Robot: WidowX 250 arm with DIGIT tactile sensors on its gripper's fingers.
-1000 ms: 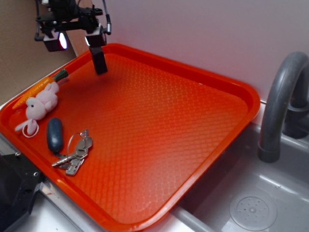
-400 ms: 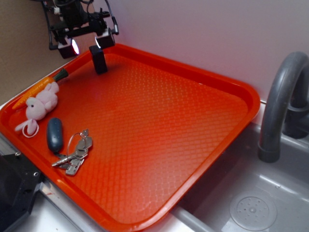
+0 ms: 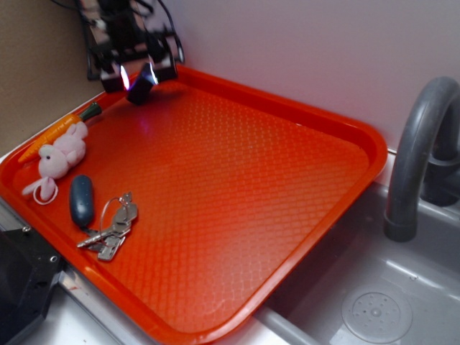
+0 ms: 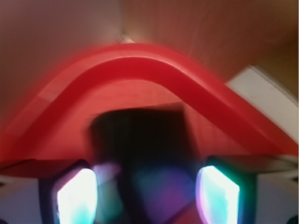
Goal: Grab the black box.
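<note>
Occupying most of the counter beside the sink [image 3: 374,309] and its grey faucet [image 3: 417,151], the orange tray [image 3: 237,208] serves as the work surface; its raised rim keeps loose items from sliding off. At the tray's far left corner hangs the gripper [image 3: 136,74], its two lit fingers standing apart on either side of the black box [image 3: 140,85]. The box sits tilted between them at that corner; whether the fingers actually press on it cannot be told, since the wrist view is blurred and shows only the box [image 4: 140,154] filling the gap between the glowing pads [image 4: 77,196]. Along the left edge lie distractors, well apart from the box: a toy carrot [image 3: 61,128], a pink plush rabbit [image 3: 59,159], and a blue key fob [image 3: 81,200] with keys [image 3: 111,233].
</note>
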